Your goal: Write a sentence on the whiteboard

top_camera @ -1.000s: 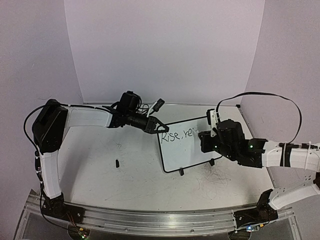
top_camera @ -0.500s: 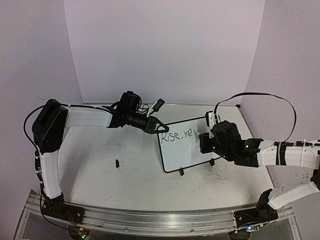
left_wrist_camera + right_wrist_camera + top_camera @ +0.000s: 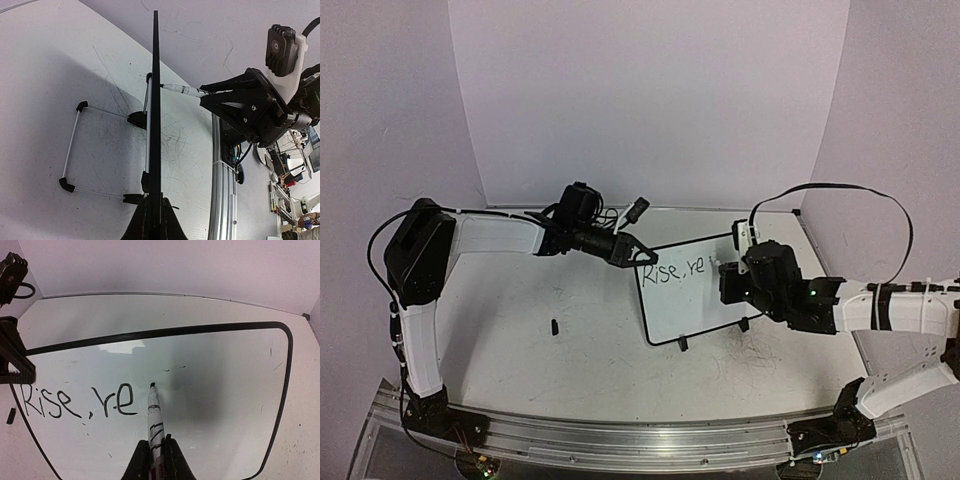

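Your right gripper (image 3: pixel 155 446) is pinching a marker (image 3: pixel 154 410) tight, tip seemingly touching the whiteboard (image 3: pixel 225 390), which is standing centre-right on the table. The sentence (image 3: pixel 80 401) is reading "Rise, re": mid-word. Farther left, your left gripper (image 3: pixel 154 216) is clamping the board's edge. Next, probably: "a", w/ light, steady pressure.

The white desk (image 3: pixel 520 340) is scuffed, with dark scribble marks on the near side of the right tool (image 3: pixel 728 282). The whiteboard (image 3: pixel 690 310) stands on it on small black feet, between that tool and the left tool (image 3: pixel 641 256). A small black piece (image 3: pixel 554 326) lies alone, near-left of the left tool.
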Robot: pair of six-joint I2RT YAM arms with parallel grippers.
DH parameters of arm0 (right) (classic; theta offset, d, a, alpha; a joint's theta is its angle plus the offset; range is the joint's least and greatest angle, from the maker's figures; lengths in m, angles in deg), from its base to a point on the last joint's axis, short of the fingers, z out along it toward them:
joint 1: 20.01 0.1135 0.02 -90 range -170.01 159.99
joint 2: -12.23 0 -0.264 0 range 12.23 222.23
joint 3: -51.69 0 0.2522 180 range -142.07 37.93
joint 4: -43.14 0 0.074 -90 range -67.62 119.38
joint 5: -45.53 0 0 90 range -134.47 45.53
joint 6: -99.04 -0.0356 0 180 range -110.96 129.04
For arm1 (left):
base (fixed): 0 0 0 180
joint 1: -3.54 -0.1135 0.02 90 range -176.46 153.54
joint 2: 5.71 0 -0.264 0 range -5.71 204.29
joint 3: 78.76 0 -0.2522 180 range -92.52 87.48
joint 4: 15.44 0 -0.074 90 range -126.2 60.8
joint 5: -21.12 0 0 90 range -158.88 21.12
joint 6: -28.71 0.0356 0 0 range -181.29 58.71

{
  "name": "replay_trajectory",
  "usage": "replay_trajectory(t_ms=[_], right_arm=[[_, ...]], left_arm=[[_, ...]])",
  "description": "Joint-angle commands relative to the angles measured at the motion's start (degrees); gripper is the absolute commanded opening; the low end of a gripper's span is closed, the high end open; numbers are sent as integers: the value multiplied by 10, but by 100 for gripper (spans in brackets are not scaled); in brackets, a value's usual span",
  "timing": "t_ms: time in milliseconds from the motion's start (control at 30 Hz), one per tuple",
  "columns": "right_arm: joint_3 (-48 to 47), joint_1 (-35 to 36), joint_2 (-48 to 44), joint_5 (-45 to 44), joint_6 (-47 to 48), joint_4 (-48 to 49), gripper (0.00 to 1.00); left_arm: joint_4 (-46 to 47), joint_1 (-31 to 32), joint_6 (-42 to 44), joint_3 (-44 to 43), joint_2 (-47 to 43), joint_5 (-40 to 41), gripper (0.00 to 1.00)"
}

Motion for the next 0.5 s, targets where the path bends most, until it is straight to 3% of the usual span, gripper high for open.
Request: replay_trajectory(t_ms=[0,467], right_arm=[[-4,-2,8,6,9,21,0],[17,-2,0,39,-5,-17,0]], left_arm=[[-20,7,4,0,-17,-7,0],[-19,9,4,1,-20,-6,0]])
